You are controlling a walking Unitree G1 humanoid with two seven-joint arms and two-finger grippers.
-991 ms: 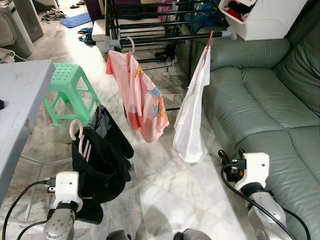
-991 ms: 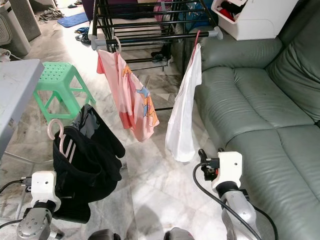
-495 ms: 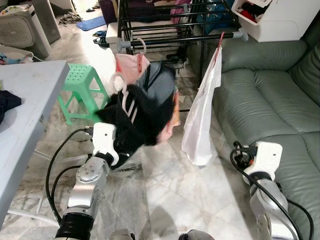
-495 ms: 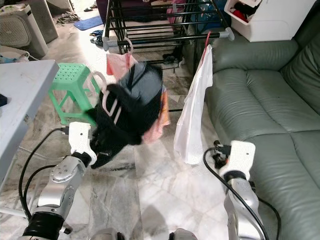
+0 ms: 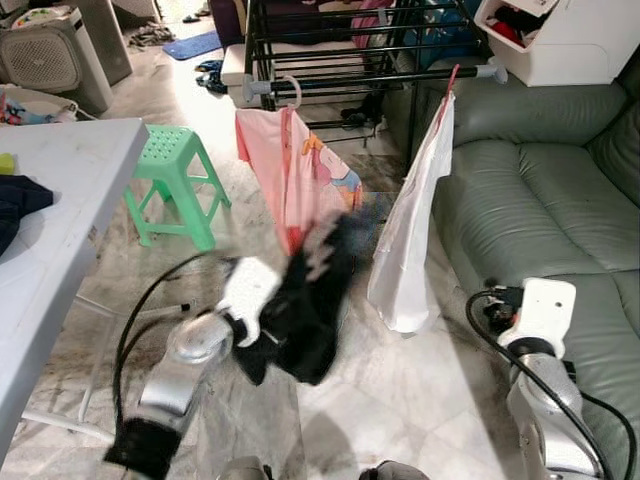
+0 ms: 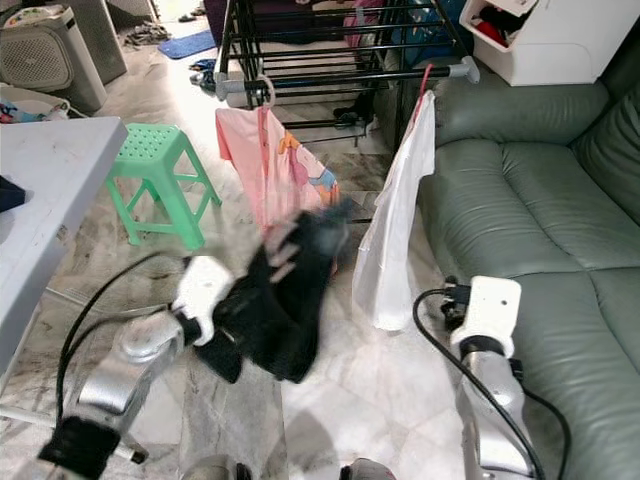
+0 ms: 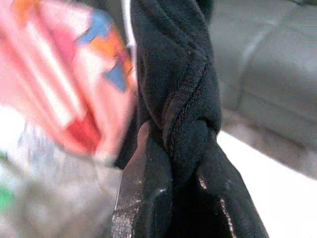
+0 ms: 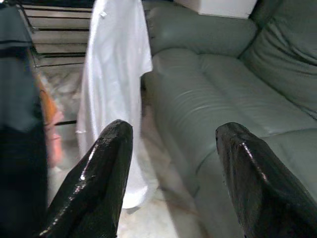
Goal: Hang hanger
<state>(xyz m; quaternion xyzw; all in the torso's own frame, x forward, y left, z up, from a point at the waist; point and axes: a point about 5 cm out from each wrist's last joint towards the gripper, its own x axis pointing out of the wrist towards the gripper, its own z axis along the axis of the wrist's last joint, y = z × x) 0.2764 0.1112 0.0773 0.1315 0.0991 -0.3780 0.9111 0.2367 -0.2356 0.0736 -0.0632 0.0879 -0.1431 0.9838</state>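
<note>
Our left end effector [image 7: 168,198] is clenched on the black garment [image 5: 305,310], which swings blurred just beyond its fingertips; the hanger itself we cannot make out. Ahead and above it stands the drying rack [image 5: 370,70], with the pink shirt [image 5: 295,170] directly past the load and the white shirt [image 5: 415,230] to its right. Our right end effector [image 8: 171,173] hangs released beside the sofa [image 5: 540,200]. We judge the swinging cloth could snag the pink shirt, or the hook miss the bar.
</note>
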